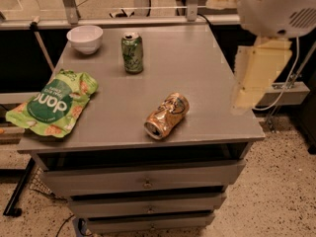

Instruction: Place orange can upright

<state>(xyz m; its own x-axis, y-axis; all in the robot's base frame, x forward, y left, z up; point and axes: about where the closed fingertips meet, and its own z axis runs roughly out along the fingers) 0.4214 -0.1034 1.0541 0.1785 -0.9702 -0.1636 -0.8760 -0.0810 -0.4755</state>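
Observation:
The orange can [167, 115] lies on its side near the front middle of the grey table [202, 63], its silver top pointing to the front left. My gripper [256, 78] appears as a pale cream blurred shape hanging over the table's right edge, to the right of the can and apart from it. The white arm housing [276, 9] sits above it at the top right. Nothing is seen in the gripper.
A green can [132, 52] stands upright at the back middle. A white bowl [85, 37] sits at the back left. A green snack bag [53, 102] lies over the left edge. Drawers [145, 181] are below the tabletop, with a rail behind it.

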